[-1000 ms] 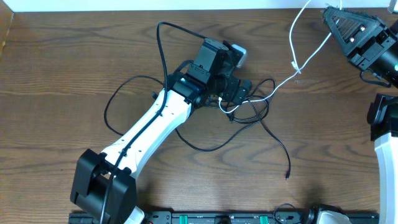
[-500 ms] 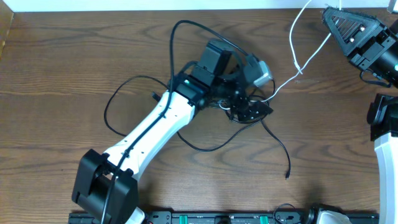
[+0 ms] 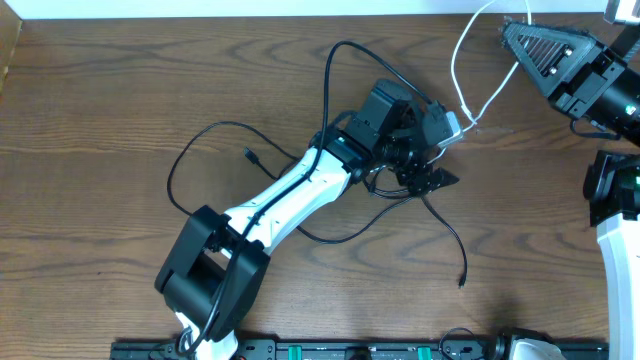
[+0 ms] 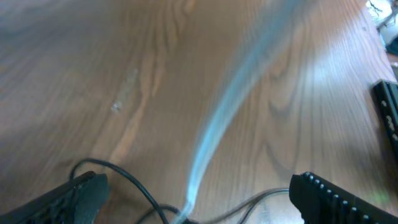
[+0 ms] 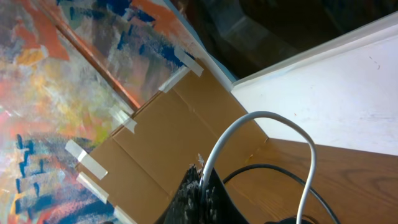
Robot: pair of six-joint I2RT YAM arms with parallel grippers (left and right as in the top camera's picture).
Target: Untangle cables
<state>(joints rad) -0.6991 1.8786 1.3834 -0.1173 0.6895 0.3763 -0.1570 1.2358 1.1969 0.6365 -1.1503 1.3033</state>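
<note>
Reaching farther across the table (image 3: pixel 100 100) than a second ago, the left arm has stretched out and swung its wrist round, carrying the left gripper (image 4: pixel 199 180) closer to the right gripper (image 3: pixel 508 32). That one has edged a little toward it, and the upper loop of the white cable (image 3: pixel 456 65) has shifted with it.

The left gripper stands released, its fingers (image 4: pixel 329 199) spread wide. The white cable runs up the gap between them as a pale blurred streak, and I cannot tell whether it touches either finger. Thin black strands cross low in the same gap.

The right gripper is clenched. From its own wrist, the white cable rises out of the closed fingertips and arches over, so it is grasping that cable. From there one strand loops away past the table's far edge, and another runs down to the tangle at the left gripper.

The black cable (image 3: pixel 464 272) is bunched directly beneath the left gripper. One end trails away on the near side to a small plug lying loose on the wood. The rest passes under the left forearm, which hides part of it, and opens into a wide loop well behind the gripper, ending in a second small plug.

A thicker arm wire (image 3: pixel 335 60) arcs over the left wrist, above the tangle. A cardboard box (image 5: pixel 168 137) and a brightly painted surface stand behind the right gripper.

Two cables lie here, one black and one white, with two loose black plug ends, and there are two arms.
</note>
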